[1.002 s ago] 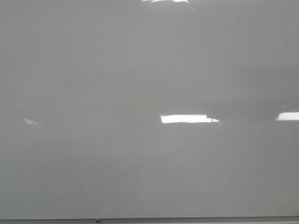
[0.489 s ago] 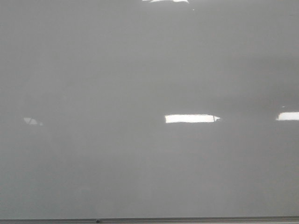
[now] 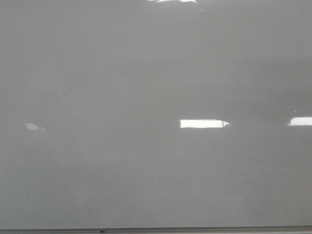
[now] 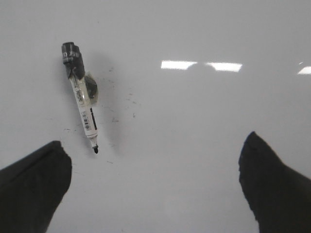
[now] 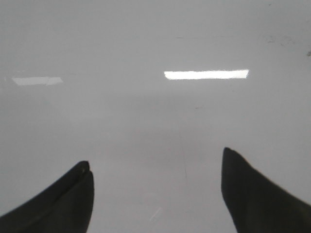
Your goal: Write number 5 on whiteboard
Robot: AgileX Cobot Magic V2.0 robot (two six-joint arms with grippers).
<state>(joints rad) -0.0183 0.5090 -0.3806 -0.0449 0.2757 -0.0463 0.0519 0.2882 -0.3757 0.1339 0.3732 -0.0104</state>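
Note:
The whiteboard (image 3: pixel 146 73) fills the front view, glossy pale grey, with its thin metal frame edge along the bottom. No number 5 shows on it in any view. In the left wrist view a white marker (image 4: pixel 82 102) with a black cap end and bare black tip lies on the board (image 4: pixel 194 145), ahead of and beside my left gripper (image 4: pixel 155 160), which is open and empty. My right gripper (image 5: pixel 155 167) is open and empty over bare board (image 5: pixel 155 116). Neither gripper shows in the front view.
Bright rectangular light reflections (image 3: pixel 202 124) lie on the board. Small dark specks and smudges (image 4: pixel 129 99) dot the board near the marker. The frame edge (image 3: pixel 156 229) has a small dark screw.
In the front view the central bright reflection has narrowed and shifted right, and the small left reflection has faded. Nothing else has visibly changed.

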